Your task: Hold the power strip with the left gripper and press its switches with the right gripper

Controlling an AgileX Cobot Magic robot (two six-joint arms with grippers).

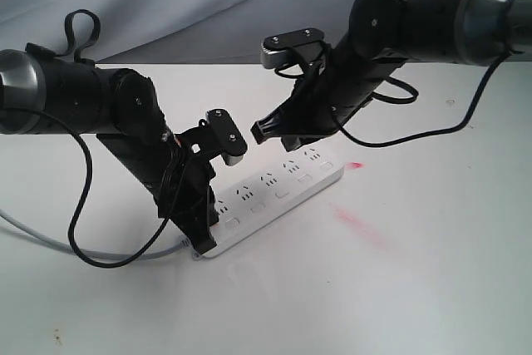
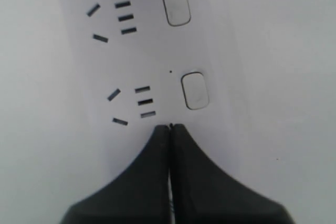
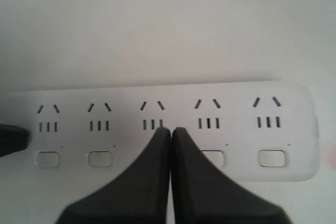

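The white power strip (image 1: 320, 174) lies slantwise on the white table, its grey cord (image 1: 33, 236) running off to the left. My left gripper (image 1: 203, 239) is shut, with its tips down on the strip's cord end. In the left wrist view those shut tips (image 2: 169, 126) rest on the strip (image 2: 147, 56), just short of two switches (image 2: 195, 91). My right gripper (image 1: 256, 132) is shut and hangs above the strip's middle, apart from it. In the right wrist view its tips (image 3: 170, 129) cover the middle switch, while the others (image 3: 100, 158) show on either side.
Red smears (image 1: 359, 226) mark the table to the right of the strip. A black cable (image 1: 91, 251) loops under the left arm, and another (image 1: 432, 130) trails from the right arm. A grey backdrop (image 1: 208, 6) rises behind the table.
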